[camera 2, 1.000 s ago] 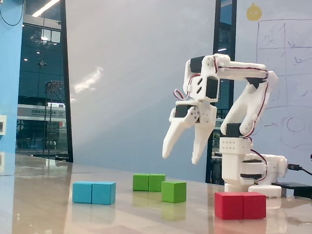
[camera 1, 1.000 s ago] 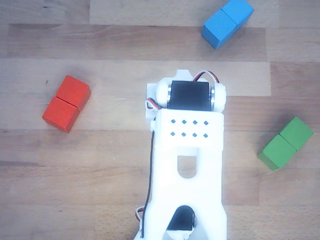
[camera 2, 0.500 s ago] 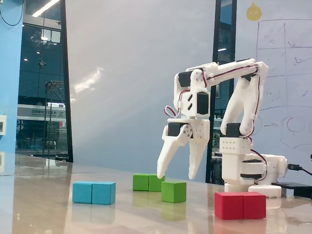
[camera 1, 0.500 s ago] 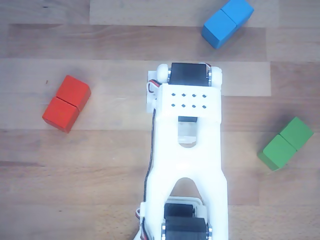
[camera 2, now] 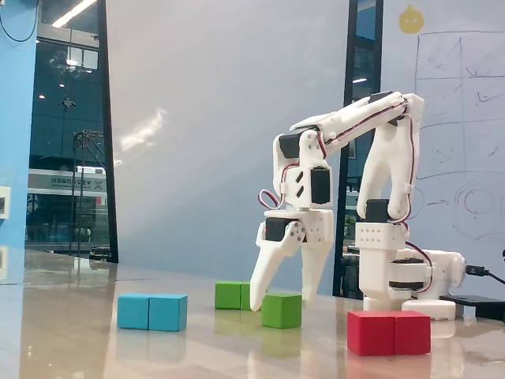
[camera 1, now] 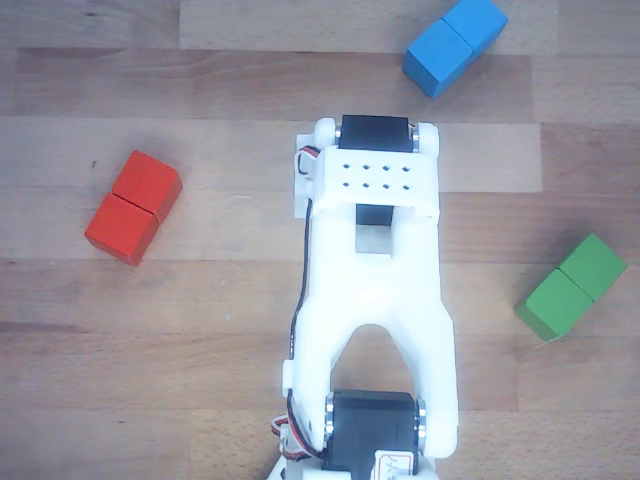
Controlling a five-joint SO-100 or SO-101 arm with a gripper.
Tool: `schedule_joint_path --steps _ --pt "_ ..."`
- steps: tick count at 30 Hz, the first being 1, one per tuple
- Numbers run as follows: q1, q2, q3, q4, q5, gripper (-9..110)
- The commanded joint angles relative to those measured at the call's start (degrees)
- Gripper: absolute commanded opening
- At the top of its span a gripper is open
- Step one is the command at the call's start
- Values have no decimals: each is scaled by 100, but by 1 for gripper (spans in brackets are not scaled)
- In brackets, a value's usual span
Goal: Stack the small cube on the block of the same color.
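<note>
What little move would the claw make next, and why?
Probably sink a little lower and close. In the fixed view the gripper hangs open with its fingertips either side of the small green cube, which sits on the table, not yet squeezed.

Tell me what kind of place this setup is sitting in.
Probably an office or lab meeting room, not a home. In the fixed view a whiteboard with marker sketches stands behind the arm, tall glass panels show a lit interior beyond, and the colored blocks lie on a wooden table.
</note>
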State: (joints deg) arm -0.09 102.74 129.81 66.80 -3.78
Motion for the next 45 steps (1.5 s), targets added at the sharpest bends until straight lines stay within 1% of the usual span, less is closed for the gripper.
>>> schedule_joint_path --steps 1,8,19,30,37,45 --pt "79 18 -527 -114 -44 35" --pt "79 9 -527 -114 -53 34" --pt "79 9 -519 -114 -44 18" --pt "79 18 -519 -114 -35 12" --pt "79 18 -519 -114 -44 5" --pt "88 114 -624 -123 -44 4"
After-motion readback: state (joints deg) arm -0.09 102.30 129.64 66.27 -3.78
